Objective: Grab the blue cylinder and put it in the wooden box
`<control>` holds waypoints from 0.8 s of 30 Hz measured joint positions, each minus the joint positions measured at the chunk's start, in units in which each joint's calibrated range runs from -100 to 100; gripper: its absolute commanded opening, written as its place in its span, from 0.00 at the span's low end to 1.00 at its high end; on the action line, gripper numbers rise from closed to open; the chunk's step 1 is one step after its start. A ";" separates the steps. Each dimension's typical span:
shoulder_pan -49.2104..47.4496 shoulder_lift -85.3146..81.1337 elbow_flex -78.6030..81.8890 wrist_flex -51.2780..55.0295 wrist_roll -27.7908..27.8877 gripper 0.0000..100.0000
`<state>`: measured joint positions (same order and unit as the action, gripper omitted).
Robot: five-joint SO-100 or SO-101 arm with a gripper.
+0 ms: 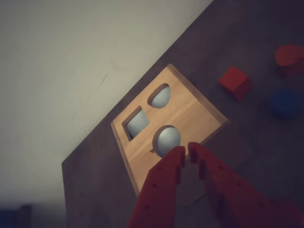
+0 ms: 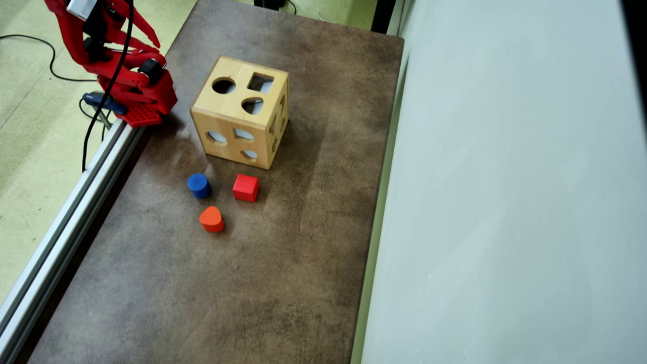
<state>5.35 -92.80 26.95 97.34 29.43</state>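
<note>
Task not started. Cylinder point(image 2: 198, 185) stands untouched on the bench point(image 2: 283, 283), just before the box point(image 2: 240, 112), beside the cube point(image 2: 245, 187). Claw point(image 1: 186, 151) nearly closed, empty, near the bench's left edge. Grasp and insertion remain.

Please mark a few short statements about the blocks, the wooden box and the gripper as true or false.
1. The blue cylinder stands on the table, outside the wooden box. True.
2. The gripper holds the blue cylinder. False: nothing is between its fingers, which are nearly closed.
3. The box's top face has a round, a square and a rounded-triangle hole. True.
4. The red cube sits on top of the box. False: it lies on the table beside the cylinder.
5. The orange block touches the box. False: it lies apart.
</note>
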 measured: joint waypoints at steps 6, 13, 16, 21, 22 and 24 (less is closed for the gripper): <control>1.65 19.75 -12.82 0.00 -0.15 0.03; 17.54 37.71 -16.70 0.00 -1.81 0.03; 24.65 41.78 -16.70 0.00 -2.34 0.03; 34.42 56.02 -16.43 0.00 -2.34 0.03; 35.64 59.49 -15.98 0.00 -2.34 0.03; 37.37 66.36 -15.62 0.00 -2.30 0.03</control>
<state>42.72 -26.44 11.33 97.34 27.13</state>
